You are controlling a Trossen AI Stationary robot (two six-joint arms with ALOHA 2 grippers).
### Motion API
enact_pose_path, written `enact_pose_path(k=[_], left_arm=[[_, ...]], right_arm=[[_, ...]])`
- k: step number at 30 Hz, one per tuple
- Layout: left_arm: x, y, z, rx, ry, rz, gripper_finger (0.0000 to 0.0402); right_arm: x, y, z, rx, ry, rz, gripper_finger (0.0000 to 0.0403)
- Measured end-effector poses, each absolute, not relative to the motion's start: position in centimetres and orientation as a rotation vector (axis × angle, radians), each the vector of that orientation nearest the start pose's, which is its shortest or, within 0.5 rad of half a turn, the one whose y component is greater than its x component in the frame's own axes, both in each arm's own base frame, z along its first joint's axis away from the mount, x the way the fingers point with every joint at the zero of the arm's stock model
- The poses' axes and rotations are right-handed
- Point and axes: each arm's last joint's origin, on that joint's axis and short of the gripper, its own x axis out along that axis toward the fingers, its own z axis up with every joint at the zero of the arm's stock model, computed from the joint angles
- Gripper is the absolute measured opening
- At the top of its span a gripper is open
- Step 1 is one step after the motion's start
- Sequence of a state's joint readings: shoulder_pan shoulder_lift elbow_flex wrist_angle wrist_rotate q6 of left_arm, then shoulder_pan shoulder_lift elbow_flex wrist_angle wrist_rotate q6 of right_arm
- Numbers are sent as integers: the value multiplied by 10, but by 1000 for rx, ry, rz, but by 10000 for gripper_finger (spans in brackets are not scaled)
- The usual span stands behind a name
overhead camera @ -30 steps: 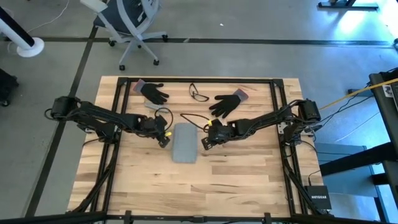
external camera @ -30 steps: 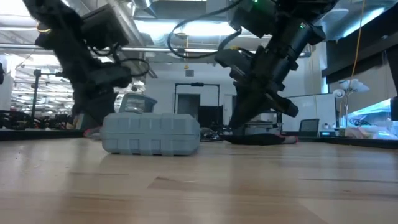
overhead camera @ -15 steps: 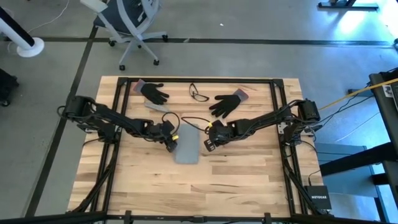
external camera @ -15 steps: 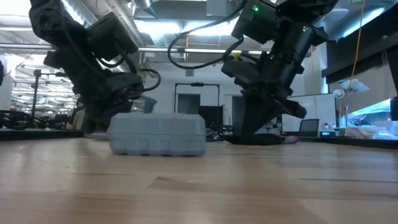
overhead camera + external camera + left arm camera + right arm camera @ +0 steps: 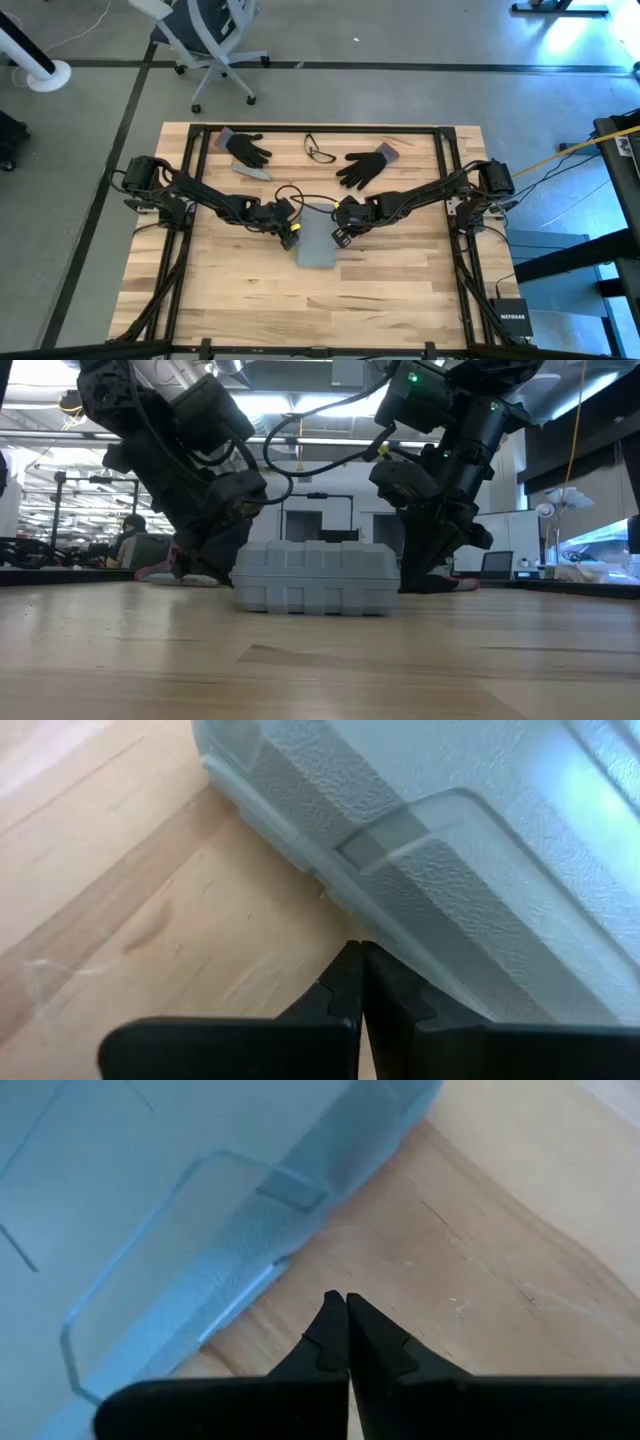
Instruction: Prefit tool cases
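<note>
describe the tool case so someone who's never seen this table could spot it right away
Start at the wooden table and look to its middle, where the two dark arms meet. The tool case lies flat there, between the left tool and right tool. Unlike the black gloves and glasses at the far edge, it is a blue-grey rounded rectangle with a ribbed side.

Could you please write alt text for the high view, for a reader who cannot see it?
A closed blue-grey tool case lies on a wooden table, the shut left gripper and shut right gripper at either side.
</note>
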State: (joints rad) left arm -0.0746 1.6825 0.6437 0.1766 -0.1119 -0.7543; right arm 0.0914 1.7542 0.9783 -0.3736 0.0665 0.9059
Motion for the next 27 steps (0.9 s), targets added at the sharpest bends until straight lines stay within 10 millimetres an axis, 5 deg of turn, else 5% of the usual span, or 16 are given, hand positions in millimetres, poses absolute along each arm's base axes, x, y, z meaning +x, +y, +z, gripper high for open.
enact_pose_path(k=[7, 15, 21, 25, 27], left_arm=[[275, -19, 142, -621, 694, 360, 0], [208, -56, 161, -609, 470, 283, 0], [178, -42, 135, -271, 477, 100, 0], [153, -23, 106, -314, 455, 6, 0], [155, -18, 109, -305, 427, 30, 0]], right_arm=[[307, 27, 159, 603, 1155, -456, 0], [250, 21, 182, 765, 1007, -480, 0], [241, 17, 215, 857, 546, -396, 0], [238, 11, 221, 752, 422, -546, 0], [236, 8, 224, 716, 348, -622, 0]])
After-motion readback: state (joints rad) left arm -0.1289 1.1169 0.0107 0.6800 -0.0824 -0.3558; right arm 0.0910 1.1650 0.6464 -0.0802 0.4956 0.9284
